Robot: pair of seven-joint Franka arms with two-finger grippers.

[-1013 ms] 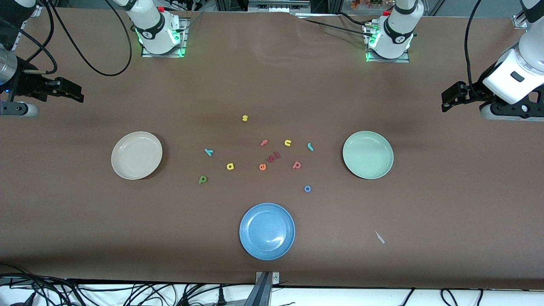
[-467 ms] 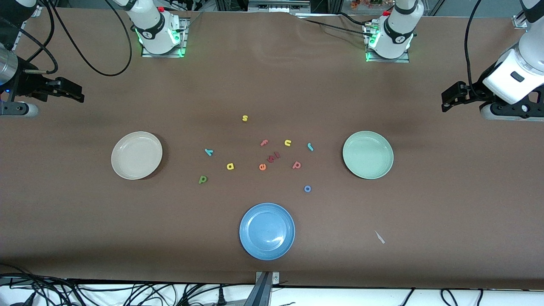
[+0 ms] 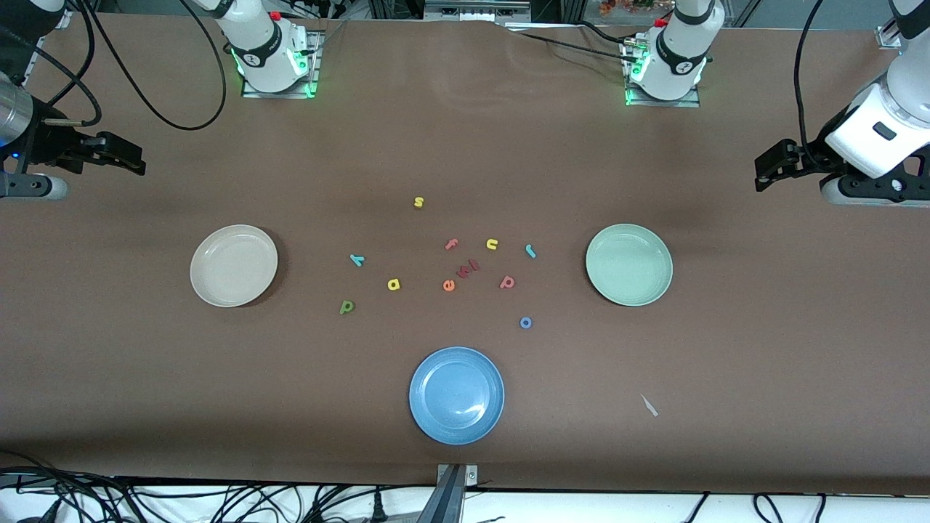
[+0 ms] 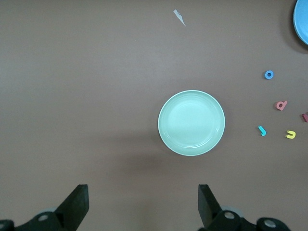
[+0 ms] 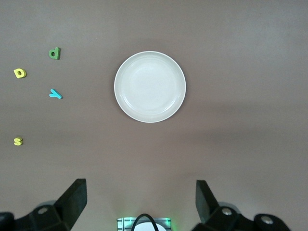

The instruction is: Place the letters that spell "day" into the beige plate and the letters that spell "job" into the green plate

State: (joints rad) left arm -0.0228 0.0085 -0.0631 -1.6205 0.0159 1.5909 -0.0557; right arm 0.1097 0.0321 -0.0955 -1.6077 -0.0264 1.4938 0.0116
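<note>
The left gripper has its fingers spread wide and holds nothing; it hangs high over the table at the left arm's end, with the green plate below and ahead of it. The right gripper is also wide open and empty, over the right arm's end, near the beige plate. Both arms wait.

No letter is in a plate yet. The d, the a and the y lie near together on the table, between the beige plate and the middle cluster. The j, the b and the o lie nearer the green plate, the o closest to the front camera.

The risk, I think, is a wrong letter. The a is yellow like the s and the u, and the y and the j are both teal. The e sits just beside two dark red letters, so fingers that come down there may push neighbours. The letters are thin and very small, so a grasp can slip or miss.

Count: three plates, namely beige, green and blue; twelve letters, if the dark red ones are two; six belong to the task. The f does not. One white scrap lies apart.
</note>
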